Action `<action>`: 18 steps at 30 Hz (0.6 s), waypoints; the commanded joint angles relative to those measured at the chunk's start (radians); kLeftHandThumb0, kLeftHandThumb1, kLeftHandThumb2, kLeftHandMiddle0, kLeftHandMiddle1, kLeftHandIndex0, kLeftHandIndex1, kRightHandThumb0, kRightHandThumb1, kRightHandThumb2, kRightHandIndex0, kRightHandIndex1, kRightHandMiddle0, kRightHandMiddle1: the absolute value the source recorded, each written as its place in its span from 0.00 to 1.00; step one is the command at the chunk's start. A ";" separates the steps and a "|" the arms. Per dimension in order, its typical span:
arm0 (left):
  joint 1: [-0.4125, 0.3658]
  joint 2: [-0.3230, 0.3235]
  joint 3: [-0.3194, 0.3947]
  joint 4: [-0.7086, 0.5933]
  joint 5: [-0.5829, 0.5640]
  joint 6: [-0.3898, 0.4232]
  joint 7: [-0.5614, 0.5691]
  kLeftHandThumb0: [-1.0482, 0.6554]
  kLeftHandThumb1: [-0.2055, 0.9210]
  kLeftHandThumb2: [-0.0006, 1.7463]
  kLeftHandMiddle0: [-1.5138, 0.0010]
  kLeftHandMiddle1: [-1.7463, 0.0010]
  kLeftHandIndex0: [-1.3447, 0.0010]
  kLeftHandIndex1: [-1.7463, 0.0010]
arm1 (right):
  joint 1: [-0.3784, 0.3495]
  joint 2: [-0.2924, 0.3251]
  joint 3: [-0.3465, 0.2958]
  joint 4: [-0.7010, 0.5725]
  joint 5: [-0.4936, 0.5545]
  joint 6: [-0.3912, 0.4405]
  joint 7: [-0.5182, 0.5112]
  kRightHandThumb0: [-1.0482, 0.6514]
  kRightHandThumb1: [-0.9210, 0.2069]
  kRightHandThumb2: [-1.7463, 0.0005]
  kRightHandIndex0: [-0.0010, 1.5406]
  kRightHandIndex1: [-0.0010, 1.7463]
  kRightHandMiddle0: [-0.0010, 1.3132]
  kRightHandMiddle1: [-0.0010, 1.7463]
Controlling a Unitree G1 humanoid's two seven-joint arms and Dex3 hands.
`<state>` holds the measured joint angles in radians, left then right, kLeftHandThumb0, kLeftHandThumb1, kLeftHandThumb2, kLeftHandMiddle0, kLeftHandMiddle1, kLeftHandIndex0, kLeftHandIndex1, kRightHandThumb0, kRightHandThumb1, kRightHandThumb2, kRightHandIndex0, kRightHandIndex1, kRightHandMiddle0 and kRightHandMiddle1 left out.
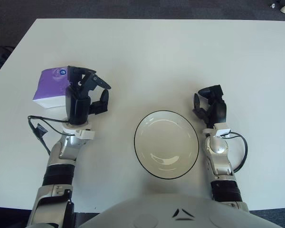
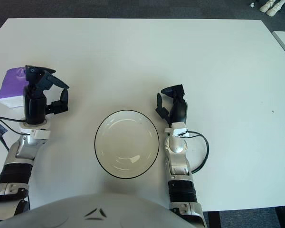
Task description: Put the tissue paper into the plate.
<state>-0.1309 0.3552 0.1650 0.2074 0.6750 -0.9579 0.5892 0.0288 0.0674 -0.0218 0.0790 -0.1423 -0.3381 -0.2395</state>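
The tissue paper is a purple soft pack (image 1: pixel 48 88) with a white lower edge, lying at the left of the white table. My left hand (image 1: pixel 89 90) is just to its right, partly overlapping it in view, fingers spread and holding nothing. The white plate with a dark rim (image 1: pixel 138 152) sits at the front centre and holds nothing. My right hand (image 1: pixel 209 103) shows just right of the plate, fingers relaxed around nothing.
The white table (image 1: pixel 161 52) stretches broad and bare behind the plate. A black cable (image 1: pixel 38 129) loops off my left wrist. The table's left edge runs close to the tissue pack.
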 commanded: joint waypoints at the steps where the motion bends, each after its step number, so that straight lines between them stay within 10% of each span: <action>1: -0.034 0.154 0.048 0.076 -0.039 -0.067 -0.022 0.04 0.90 0.41 0.85 0.03 0.93 0.04 | 0.042 0.002 -0.004 0.067 0.007 0.031 0.003 0.40 0.14 0.57 0.38 0.78 0.22 1.00; 12: -0.055 0.232 0.038 -0.029 -0.145 0.102 -0.221 0.00 0.86 0.37 0.98 0.21 1.00 0.15 | 0.030 0.002 -0.008 0.091 0.004 0.009 -0.002 0.40 0.14 0.57 0.38 0.77 0.22 1.00; 18: 0.030 0.274 0.097 -0.214 -0.149 0.212 -0.337 0.01 0.82 0.38 1.00 0.60 1.00 0.43 | 0.029 0.005 -0.006 0.091 0.000 0.013 -0.004 0.40 0.15 0.56 0.38 0.77 0.22 1.00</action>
<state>-0.1600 0.5877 0.2202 0.0924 0.5349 -0.7887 0.3064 0.0045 0.0674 -0.0279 0.1109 -0.1409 -0.3664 -0.2408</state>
